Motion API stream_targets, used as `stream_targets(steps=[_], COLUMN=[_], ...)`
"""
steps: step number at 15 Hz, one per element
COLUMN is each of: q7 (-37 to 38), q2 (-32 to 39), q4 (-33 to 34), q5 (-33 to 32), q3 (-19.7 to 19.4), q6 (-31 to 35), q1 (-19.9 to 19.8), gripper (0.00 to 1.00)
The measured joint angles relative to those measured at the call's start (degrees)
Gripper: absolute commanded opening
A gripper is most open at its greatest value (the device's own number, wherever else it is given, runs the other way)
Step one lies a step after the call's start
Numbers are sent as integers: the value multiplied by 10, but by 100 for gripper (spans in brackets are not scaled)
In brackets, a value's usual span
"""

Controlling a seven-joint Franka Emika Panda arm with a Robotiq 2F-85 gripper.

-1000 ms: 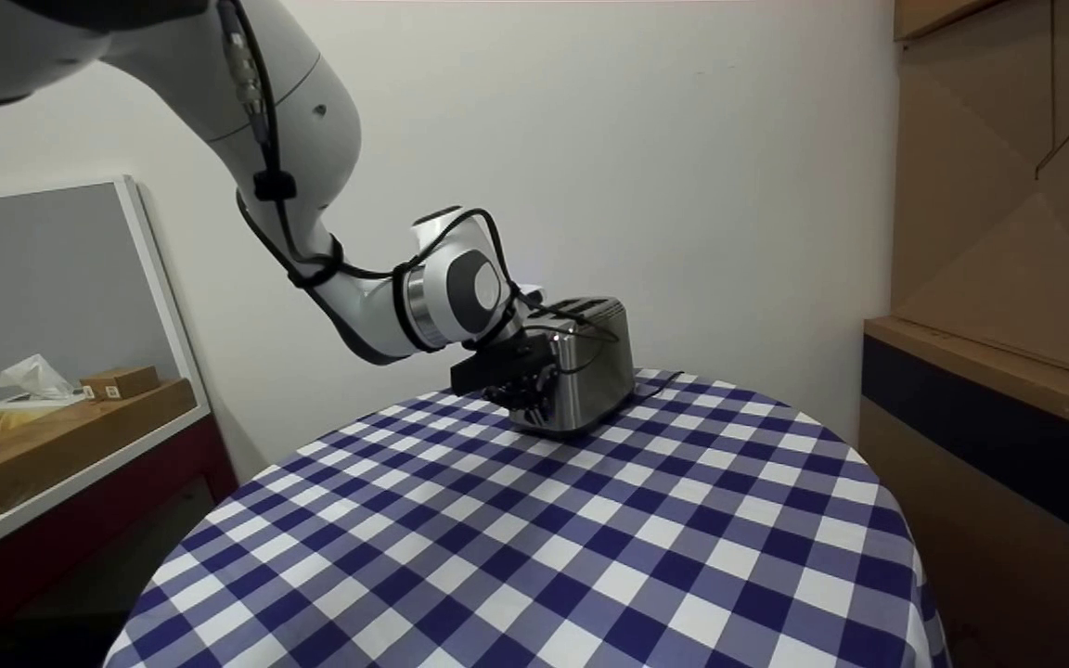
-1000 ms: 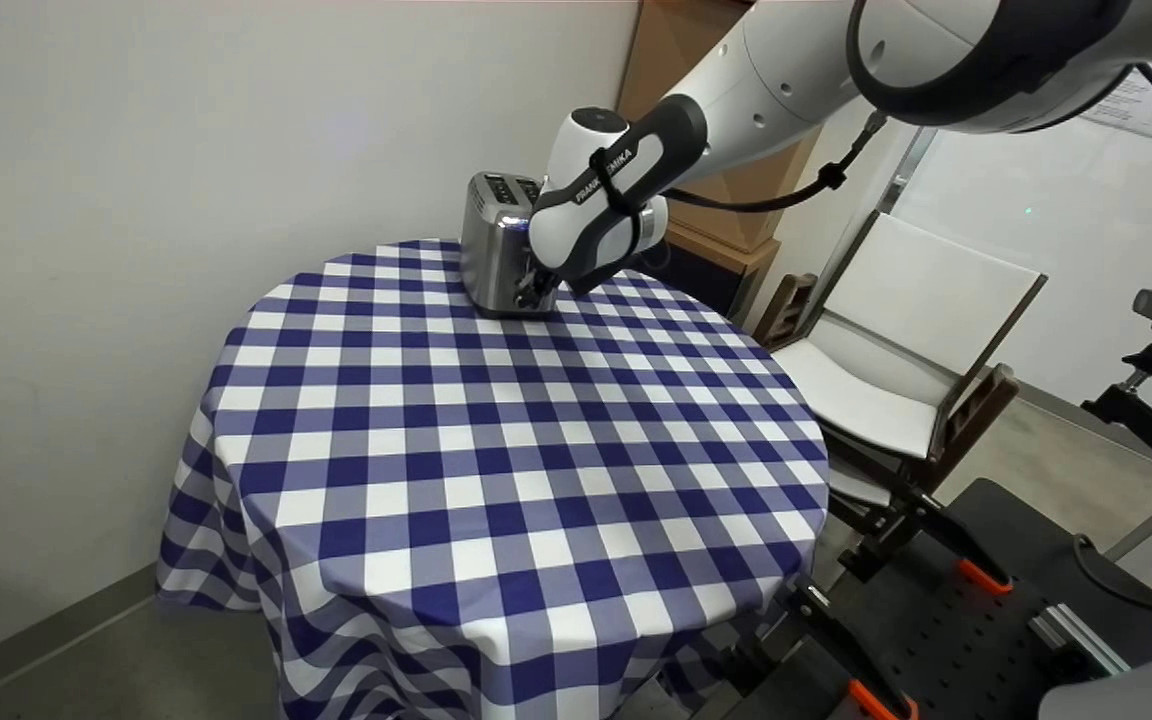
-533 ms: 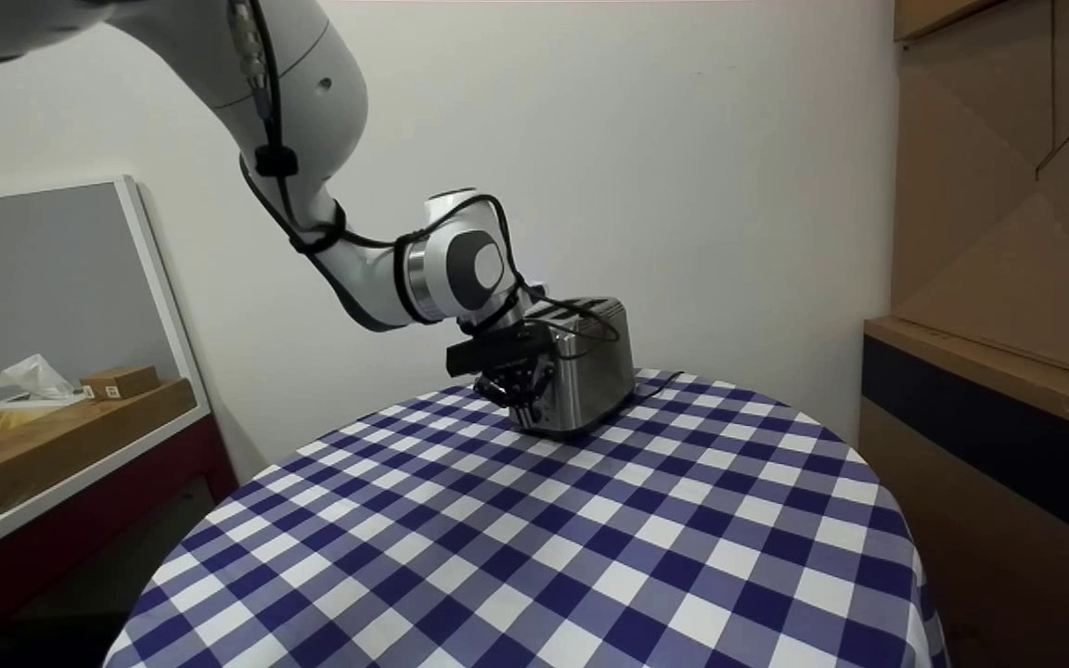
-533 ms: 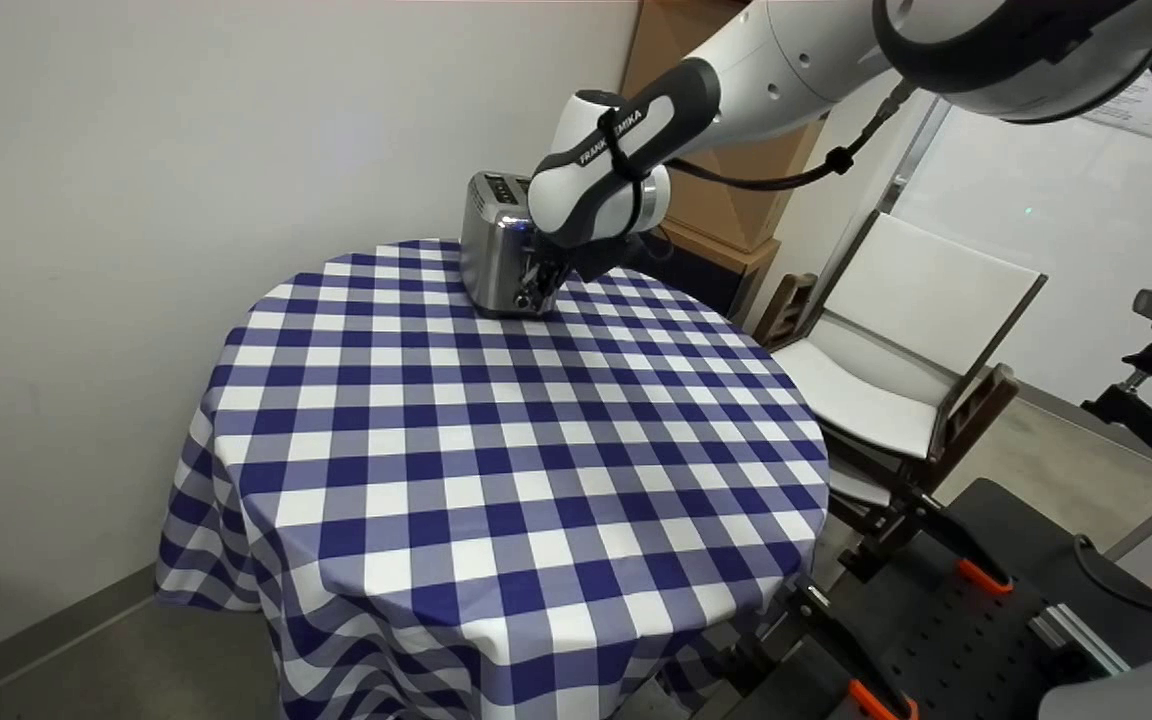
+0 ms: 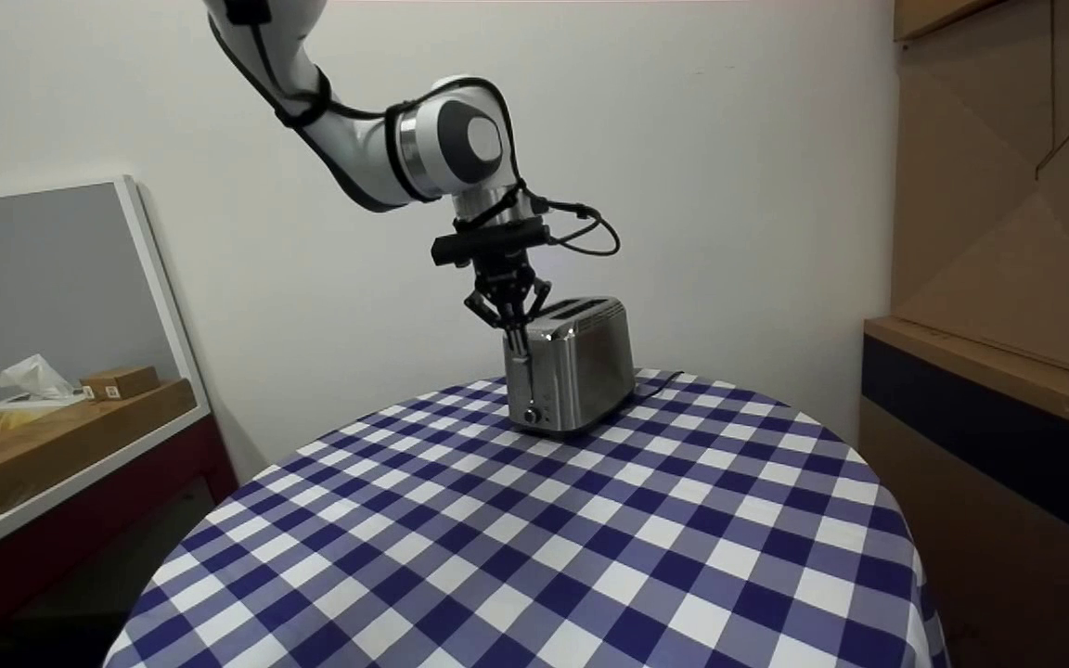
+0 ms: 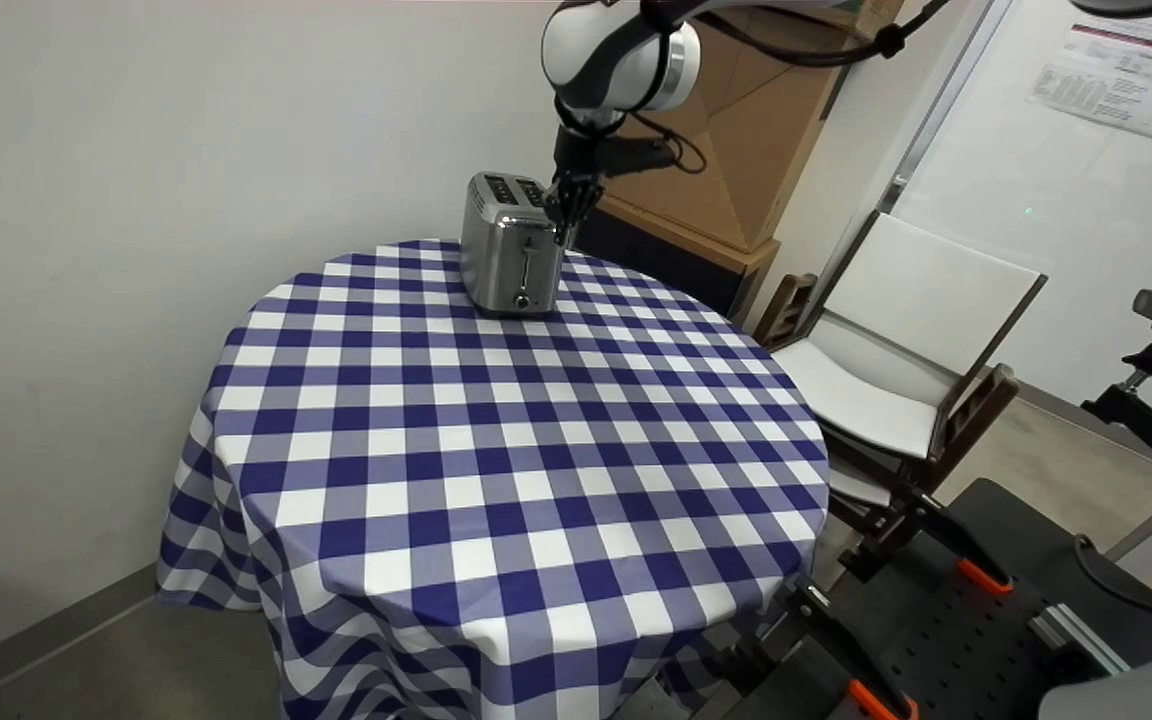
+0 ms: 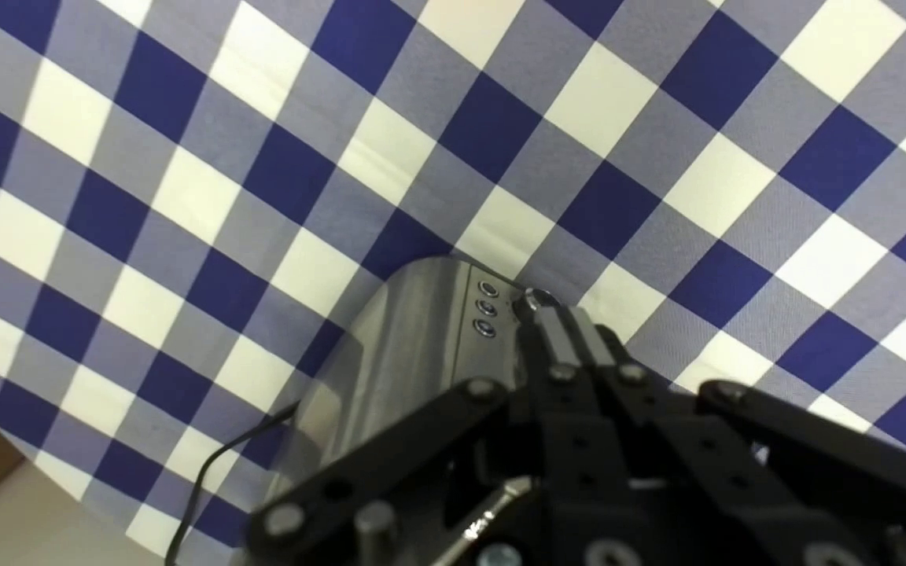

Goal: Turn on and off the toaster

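Gripper [image 5: 519, 353] closed up, nothing visibly held, by control end of toaster [image 5: 595, 371], contact unclear; toaster upright near edge of table [image 6: 536, 450] toward wall [image 6: 286, 120]; wide checkered stretch runs out from control end.

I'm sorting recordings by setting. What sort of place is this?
Probably a lab or office room dressed as a dining corner: the checked tablecloth looks homely, but what looks like a whiteboard and the black perforated platform suggest a workplace.
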Motion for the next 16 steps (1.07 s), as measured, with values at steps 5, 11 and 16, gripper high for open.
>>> stream_targets(steps=[5,11,16], q7=[50,59,59], q2=[-76,-206,-312], q4=[-61,-184,-309], q5=[16,25,24], q3=[-6,-17,-29], q6=[-18,5,30], q1=[2,1,1], gripper=[0,0,26])
